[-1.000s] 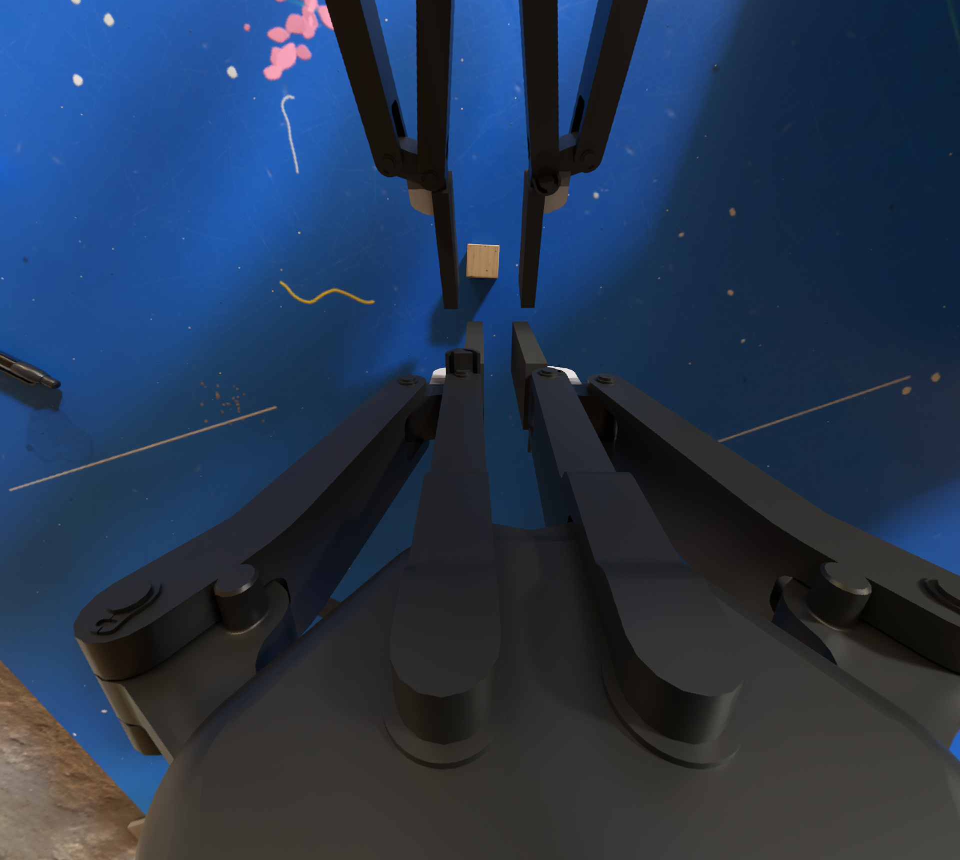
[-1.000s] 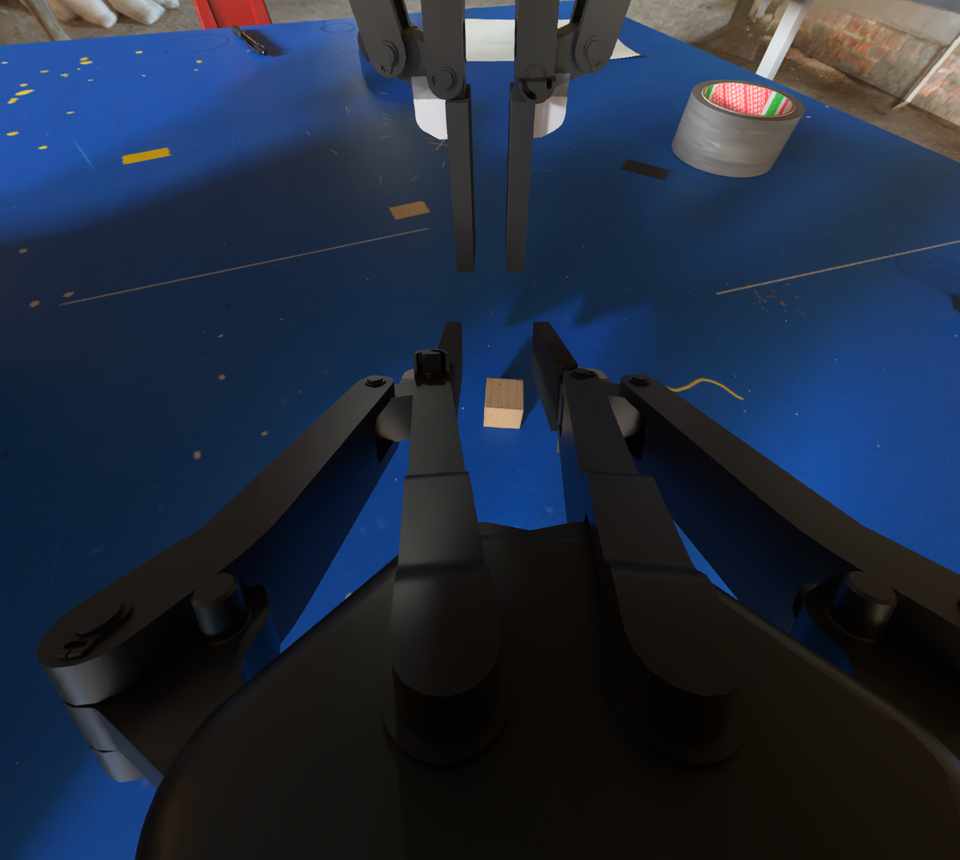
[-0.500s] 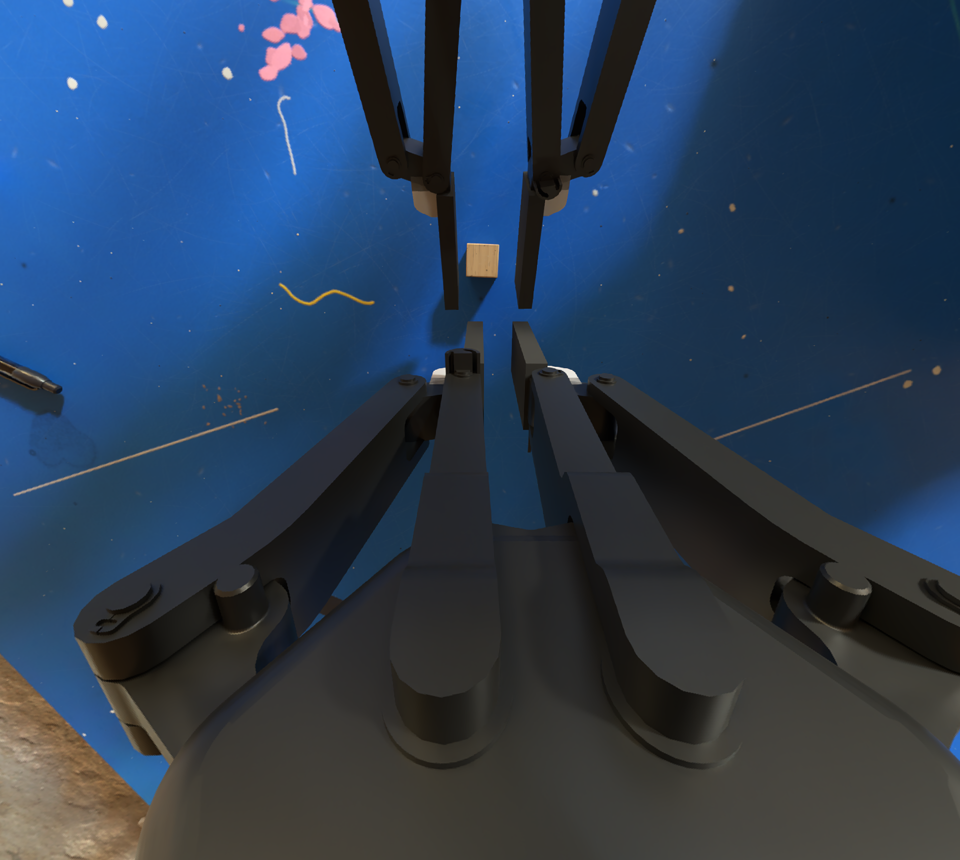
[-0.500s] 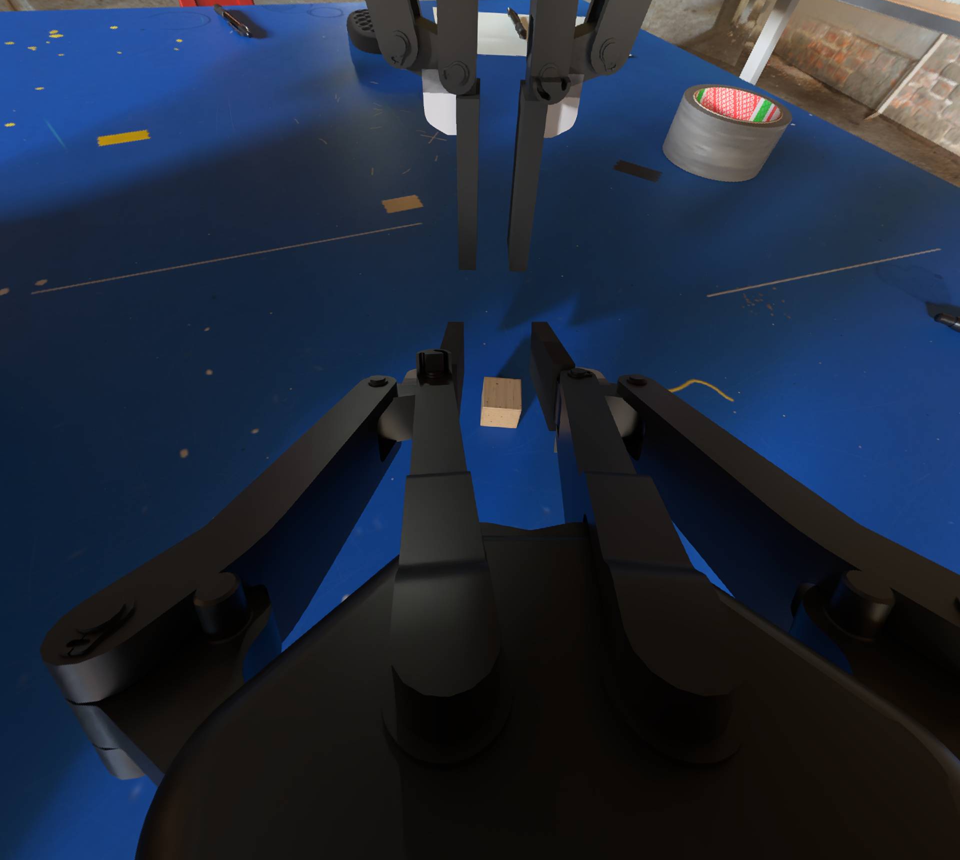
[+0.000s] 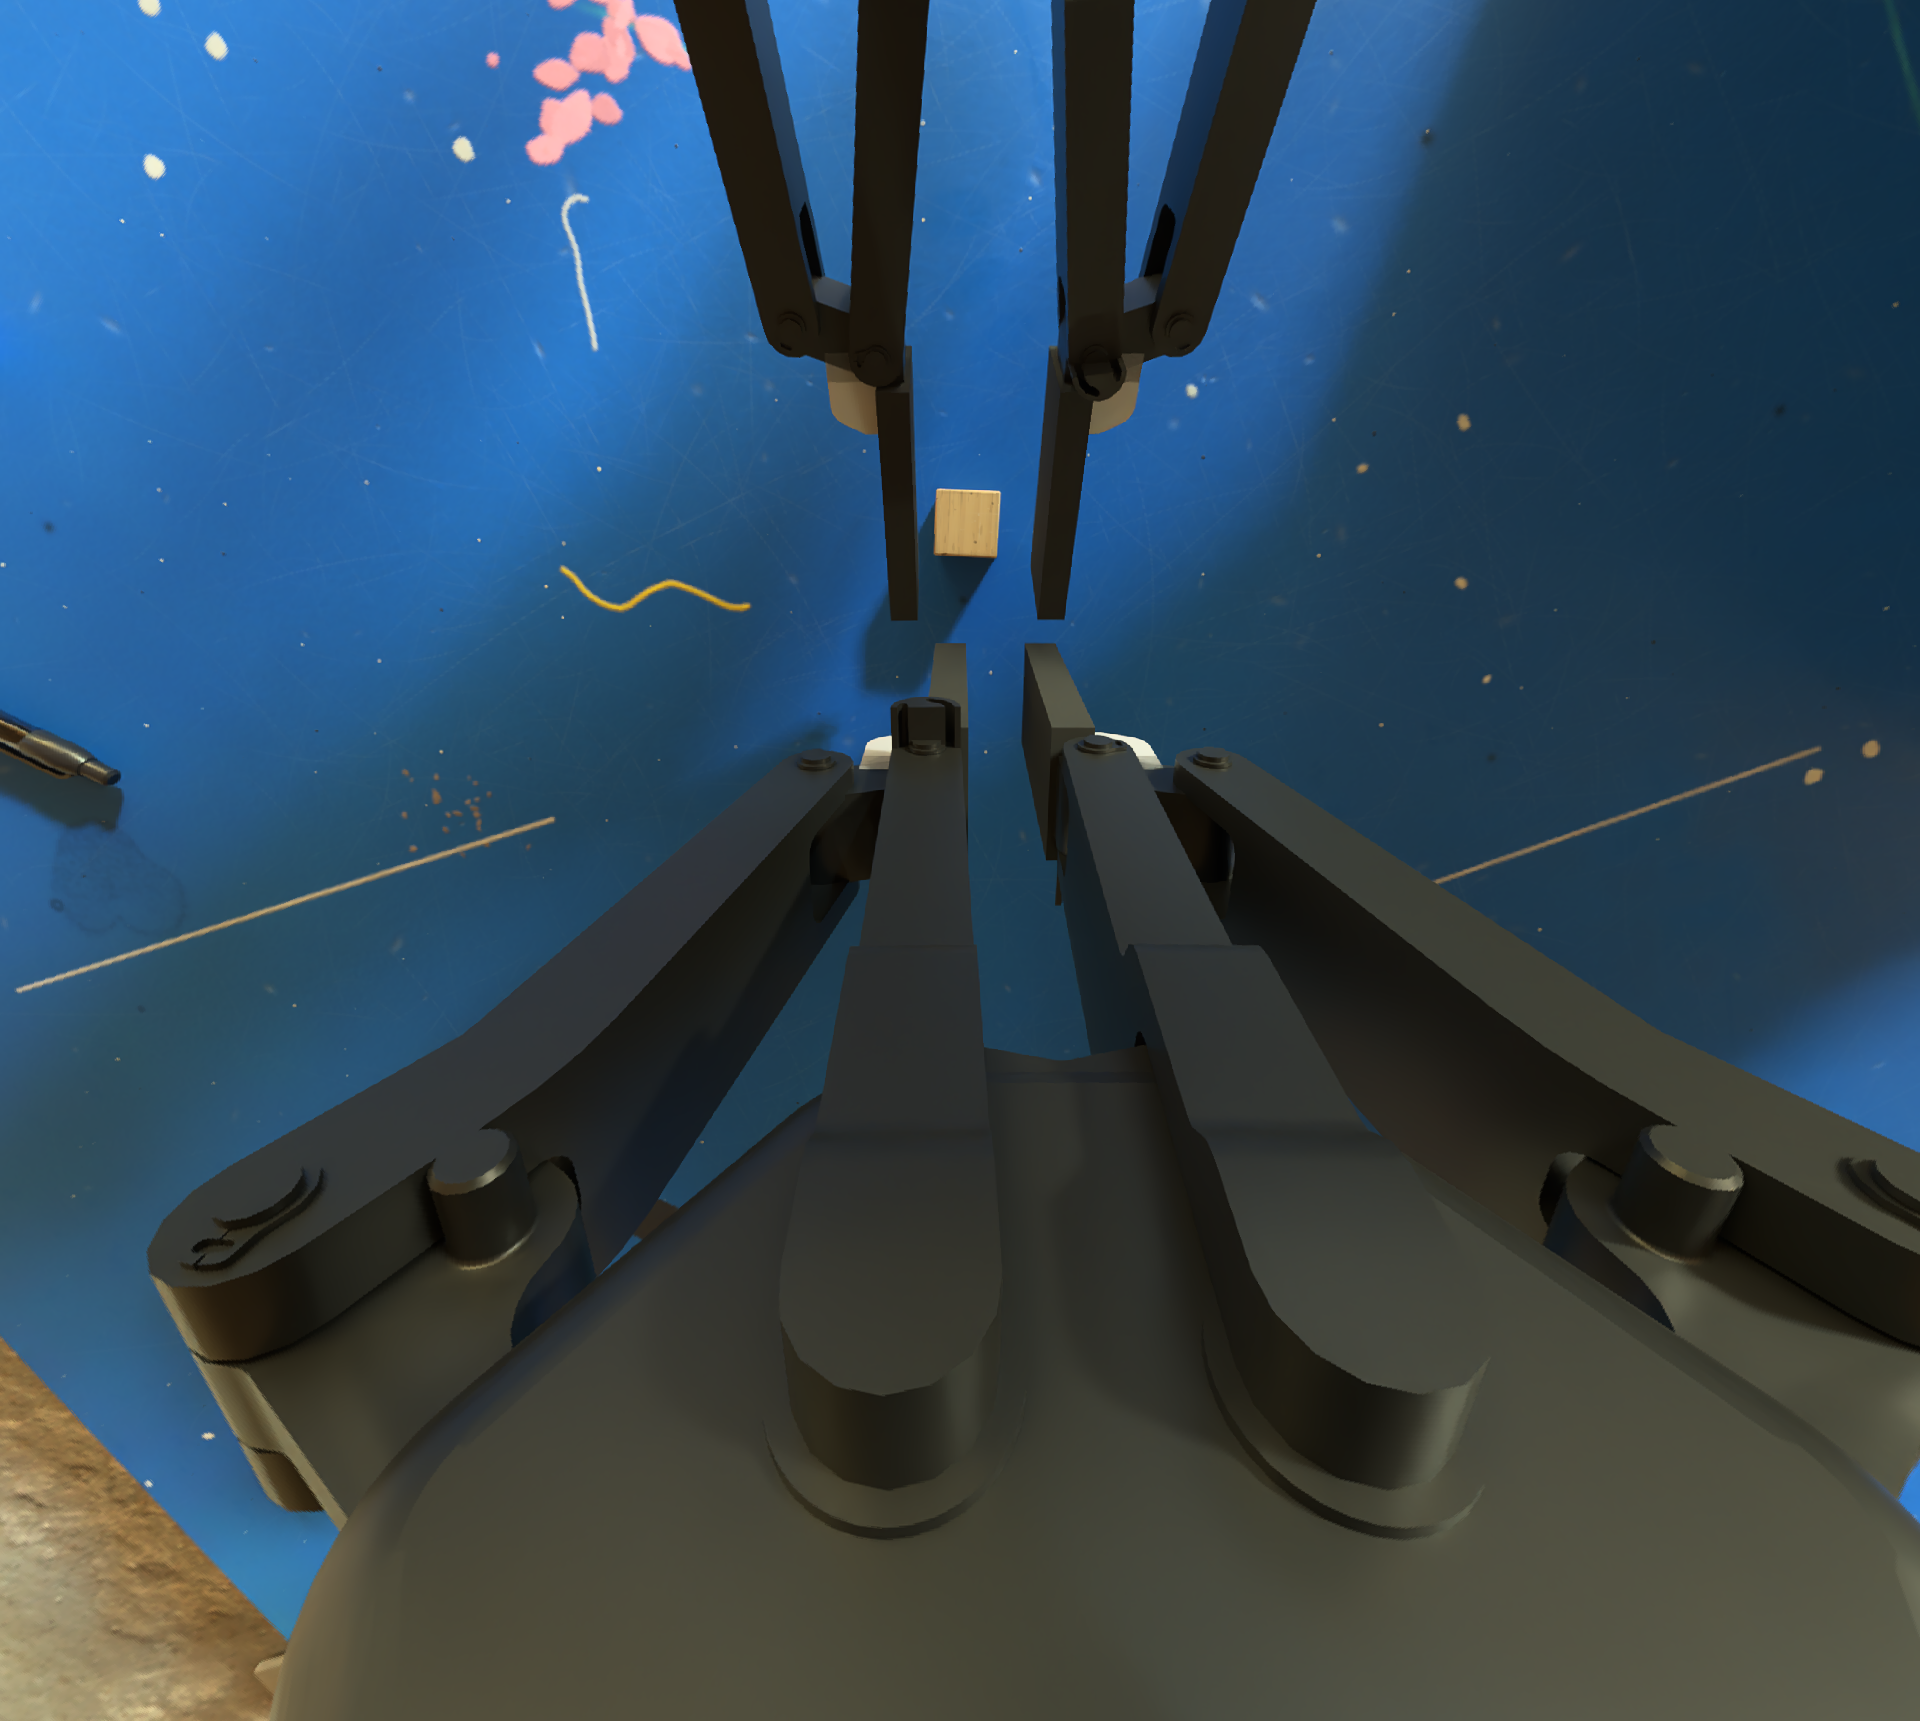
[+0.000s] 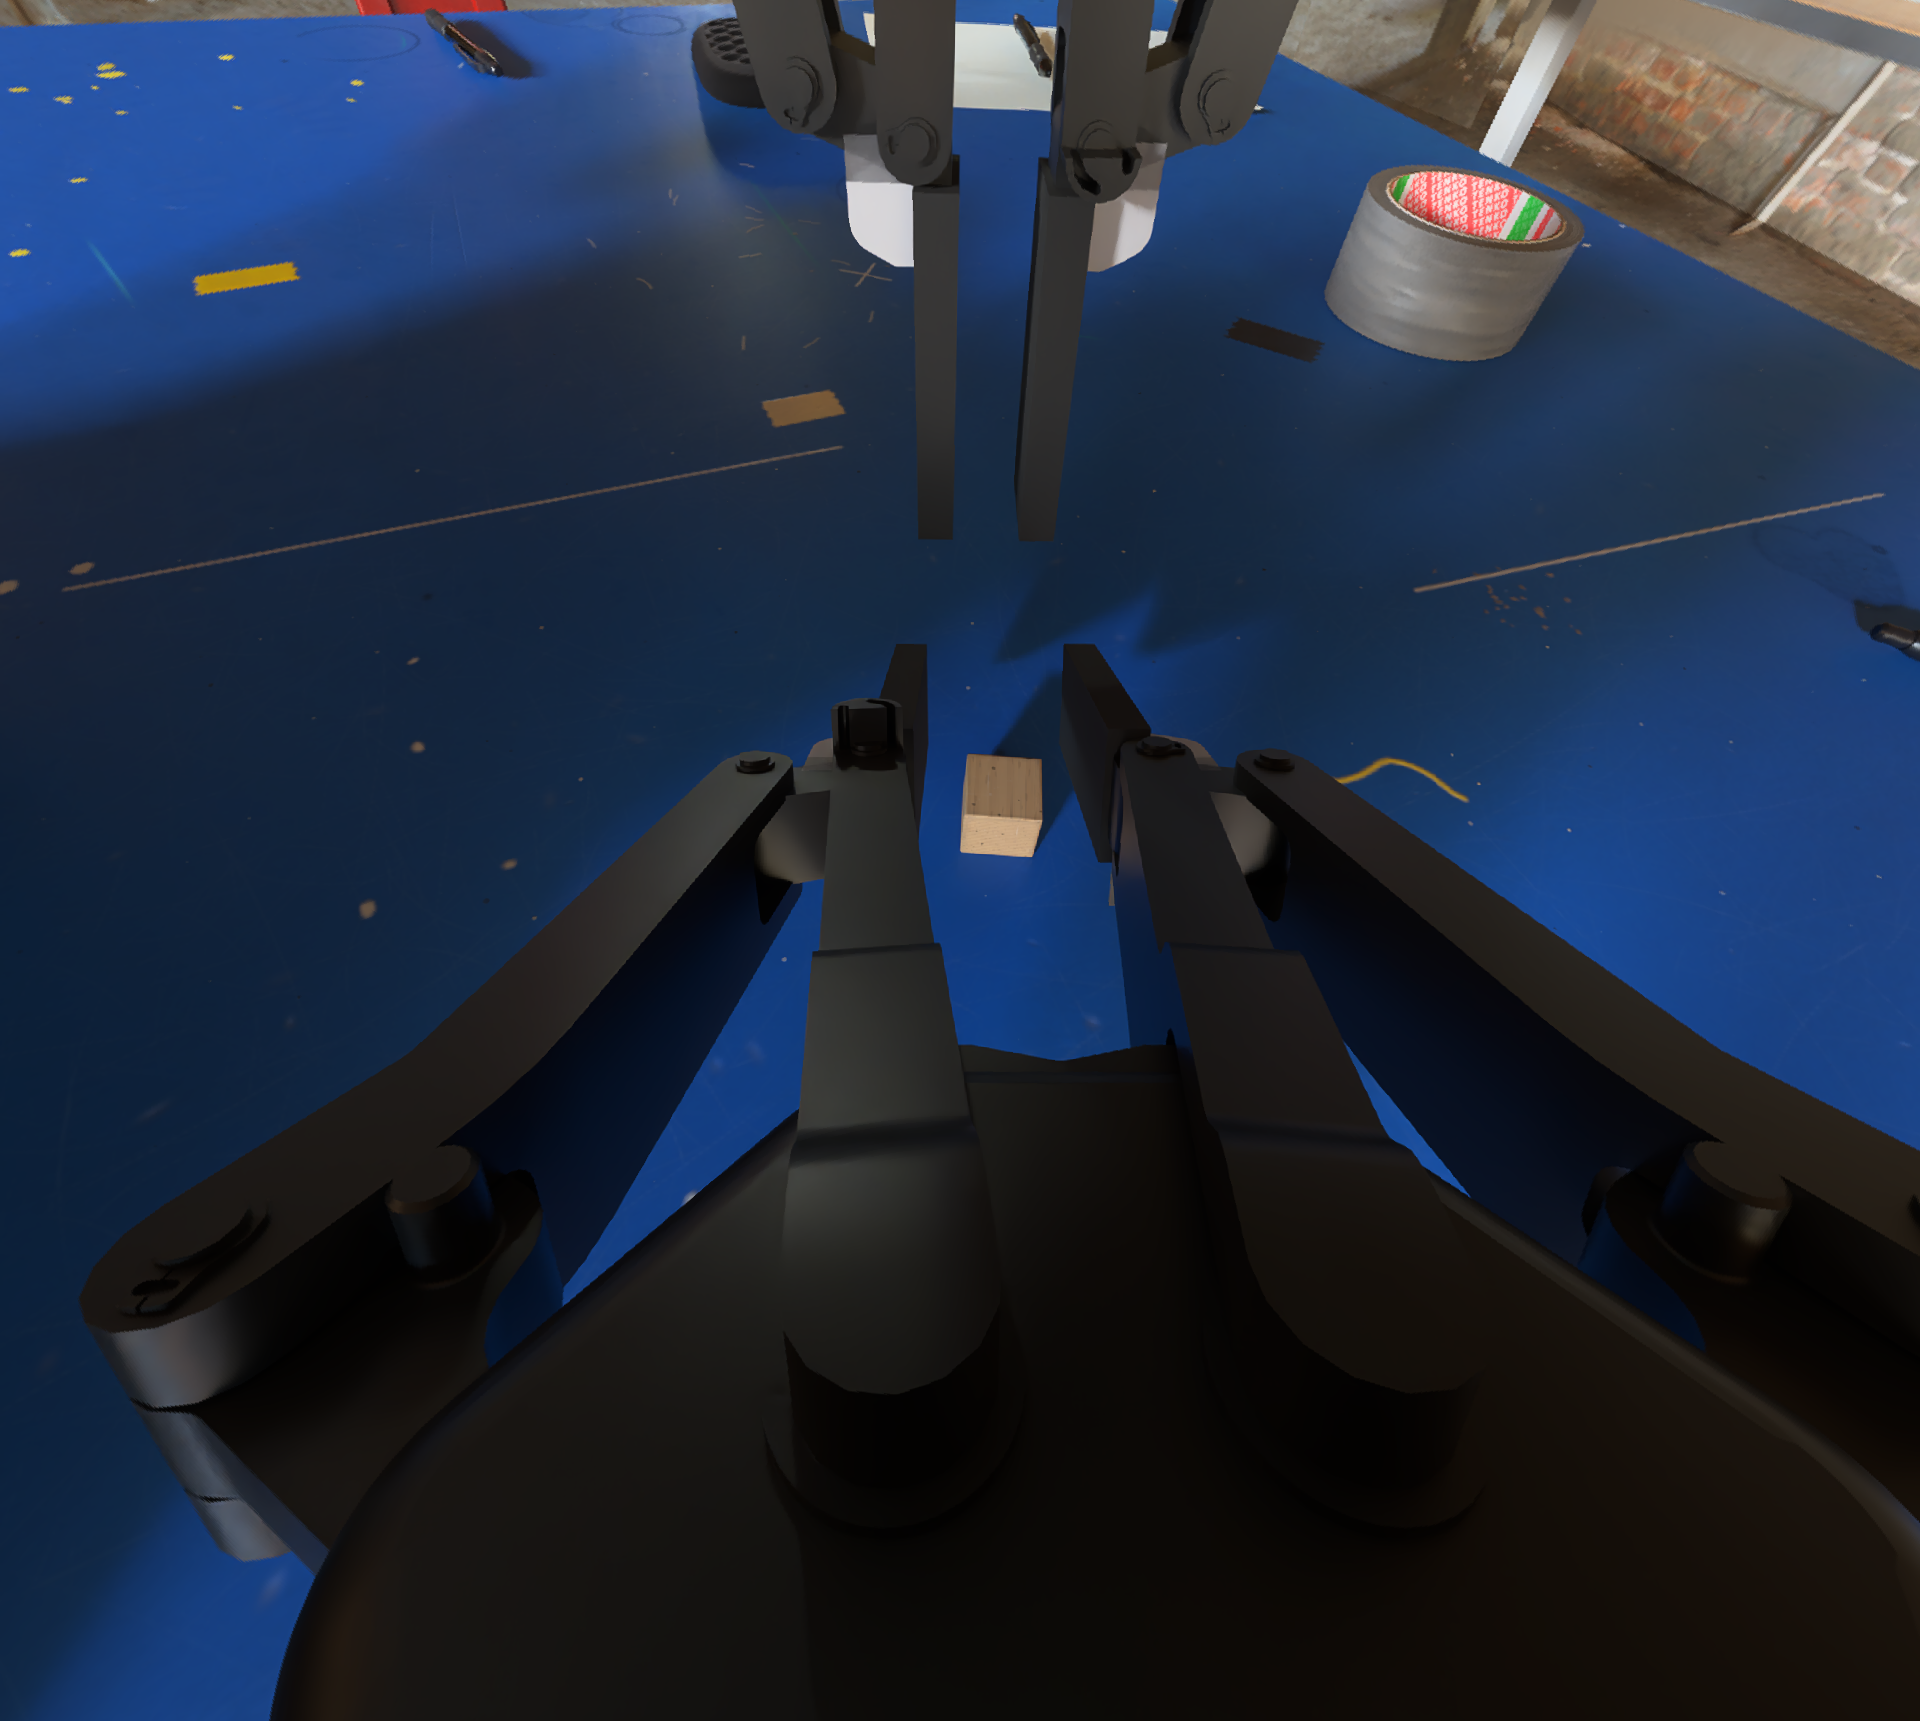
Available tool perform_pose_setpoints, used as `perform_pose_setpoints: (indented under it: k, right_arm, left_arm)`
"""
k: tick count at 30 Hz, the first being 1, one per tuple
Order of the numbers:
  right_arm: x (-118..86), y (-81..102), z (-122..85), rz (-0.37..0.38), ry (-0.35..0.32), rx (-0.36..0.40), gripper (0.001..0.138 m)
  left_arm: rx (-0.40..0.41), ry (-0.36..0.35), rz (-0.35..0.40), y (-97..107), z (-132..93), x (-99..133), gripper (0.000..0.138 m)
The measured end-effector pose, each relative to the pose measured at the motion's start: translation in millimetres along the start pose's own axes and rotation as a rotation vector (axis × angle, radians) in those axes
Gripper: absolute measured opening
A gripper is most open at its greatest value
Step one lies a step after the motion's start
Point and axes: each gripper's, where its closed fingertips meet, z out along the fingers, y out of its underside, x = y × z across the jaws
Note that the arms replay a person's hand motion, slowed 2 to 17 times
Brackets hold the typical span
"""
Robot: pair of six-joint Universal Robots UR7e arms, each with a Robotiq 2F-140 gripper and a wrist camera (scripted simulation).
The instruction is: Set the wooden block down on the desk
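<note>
The wooden block [image 6: 1001,805] sits on the blue worktop [image 6: 416,840] between the spread fingers of the right claw [image 6: 992,669], touching neither. The left claw [image 6: 987,533] hangs just beyond it, blocking that side. Toward the far right corner stands a roll of tape [image 6: 1452,263]; bare worktop lies left.

Pale grainy wooden block [image 6: 1001,804]; scuffed matt desk [image 6: 416,383].

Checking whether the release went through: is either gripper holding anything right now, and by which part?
Nothing is held. The wooden block sits on the blue desk between the right gripper fingers, clear gaps both sides. The left gripper is empty too.
</note>
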Motion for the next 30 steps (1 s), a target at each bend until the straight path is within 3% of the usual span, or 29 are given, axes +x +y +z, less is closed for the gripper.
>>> perform_pose_setpoints:
  k: [30]
  right_arm:
    - [0.4,0.0,1.5,-0.001,0.016,-0.006,0.035]
  left_arm:
    - [-0.031,0.015,0.004,-0.9,0.5,0.1,0.015]
